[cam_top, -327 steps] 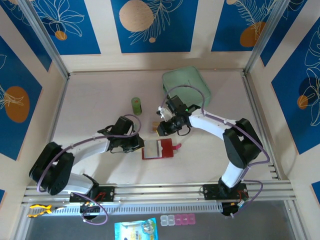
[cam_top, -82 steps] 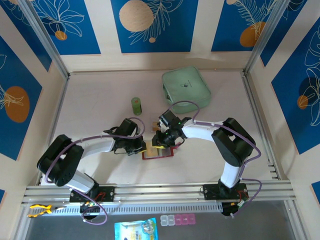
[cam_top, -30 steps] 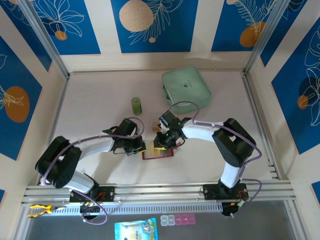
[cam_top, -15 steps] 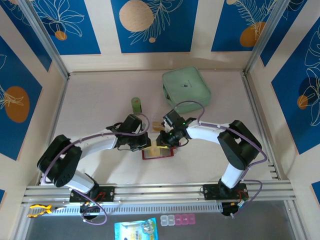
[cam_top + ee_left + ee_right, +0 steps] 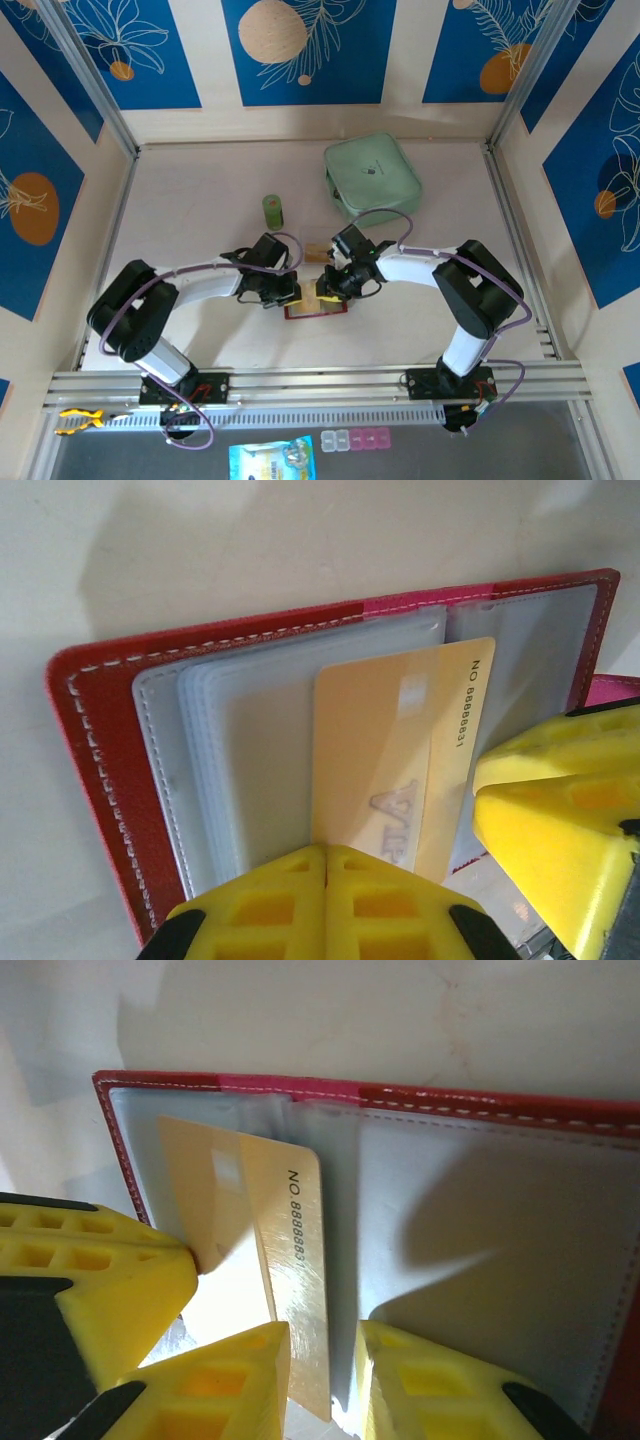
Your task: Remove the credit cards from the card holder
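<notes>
**Lying open between two grippers: a flat red stitched card holder [image 5: 320,312]**

From the top camera the card holder sits on the pale tabletop [image 5: 200,220], spread flat. The left gripper [image 5: 293,293] is at its left end and the right gripper [image 5: 325,290] just right of that, over its middle.

In the left wrist view the card holder [image 5: 100,770] shows its red cover with white stitching and a stack of greyish clear sleeves. A thin golden-yellow plastic card [image 5: 390,750] with a printed number along one end lies partly out of a sleeve, near the holder's fold. The left gripper [image 5: 325,865] has its two yellow pads pressed together with nothing seen between them, and they sit on the near edge of the sleeves and the card. One yellow finger [image 5: 560,810] of the right gripper is beside the card on the side towards the holder's pink tab.

In the right wrist view the card [image 5: 290,1220] slants up from the card holder [image 5: 450,1100], and its numbered end runs between the fingers of the right gripper [image 5: 325,1360]. Those fingers stand a little apart; whether they pinch the card cannot be told.

Just beyond the holder lies a small flat tan piece [image 5: 317,250]. Farther beyond it are a mint-green zip pouch [image 5: 372,178] and, to the left, a small green cylinder [image 5: 273,211].
</notes>
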Controlling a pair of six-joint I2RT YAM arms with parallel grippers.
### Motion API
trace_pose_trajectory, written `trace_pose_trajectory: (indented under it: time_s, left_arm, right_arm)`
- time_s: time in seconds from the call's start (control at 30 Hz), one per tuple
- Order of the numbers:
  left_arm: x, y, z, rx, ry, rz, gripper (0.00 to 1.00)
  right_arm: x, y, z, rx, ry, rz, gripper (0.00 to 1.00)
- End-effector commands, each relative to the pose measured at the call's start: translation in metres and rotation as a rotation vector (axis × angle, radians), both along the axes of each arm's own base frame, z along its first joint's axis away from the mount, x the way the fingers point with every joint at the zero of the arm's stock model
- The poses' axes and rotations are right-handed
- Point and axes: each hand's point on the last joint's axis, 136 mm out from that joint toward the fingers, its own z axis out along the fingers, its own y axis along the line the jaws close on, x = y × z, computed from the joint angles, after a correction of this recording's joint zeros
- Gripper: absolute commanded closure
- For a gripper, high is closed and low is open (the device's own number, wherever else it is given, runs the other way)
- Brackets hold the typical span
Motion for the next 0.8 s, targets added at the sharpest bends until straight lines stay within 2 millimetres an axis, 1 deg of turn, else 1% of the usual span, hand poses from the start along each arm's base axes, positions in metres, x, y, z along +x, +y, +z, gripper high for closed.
trace_pose_trajectory:
  time_s: [0.0,0.33,0.6,0.77]
  left_arm:
    - [-0.0089,0.0051,-0.0101,0.041,0.027,-0.024,0.96]
    - [-0.0096,0.0077,-0.0127,0.053,0.03,-0.019,0.97]
    - [-0.0091,0.0067,-0.011,0.046,0.027,-0.018,0.97]
    - [-0.0089,0.0072,-0.0104,0.048,0.022,-0.016,0.97]
  right_arm:
    - [-0.003,0.0048,-0.0032,0.045,0.037,-0.001,0.74]
    - [-0.0039,0.0092,-0.0052,0.086,0.065,-0.007,0.75]
    - [-0.0029,0.0133,-0.0002,0.151,0.075,-0.018,0.81]
    - [-0.0015,0.01,-0.0004,0.155,0.07,-0.03,0.86]
